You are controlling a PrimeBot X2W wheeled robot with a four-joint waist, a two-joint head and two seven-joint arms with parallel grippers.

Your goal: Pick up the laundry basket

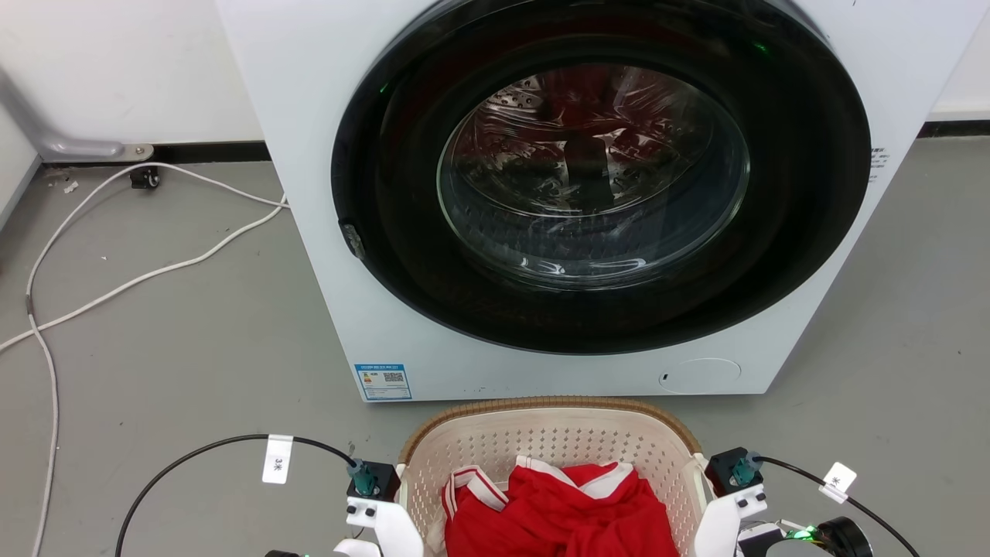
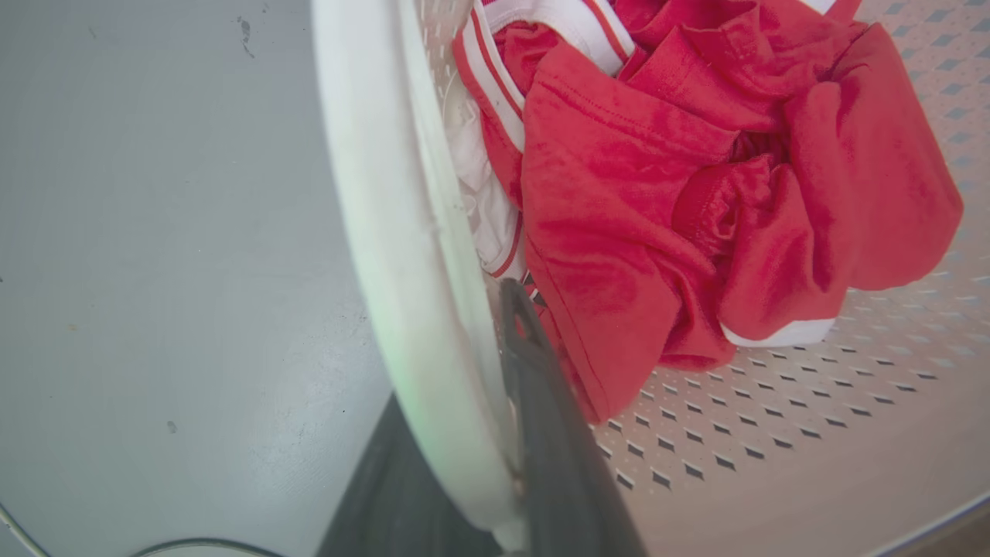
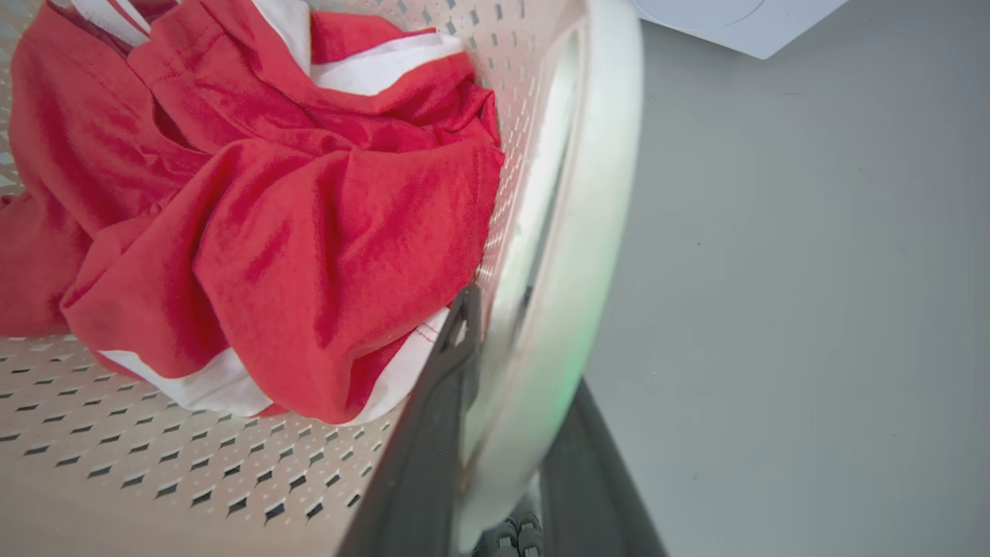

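laundry basket (image 1: pixel 553 441) (red clothes (image 1: pixel 557 510) inside), washing machine (image 1: pixel 595 193) behind

Laundry basket (image 1: pixel 557 441): on floor, directly before washing machine (image 1: pixel 595 178); garment (image 1: pixel 557 510) inside basket; cables (image 1: pixel 139 280) on floor, left of machine

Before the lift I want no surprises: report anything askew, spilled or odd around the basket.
Nothing wrong with the basket: it sits upright, red garment heaped inside, none over the visible rim. Only oddity: loose white cables trailing across the floor left of the washer.
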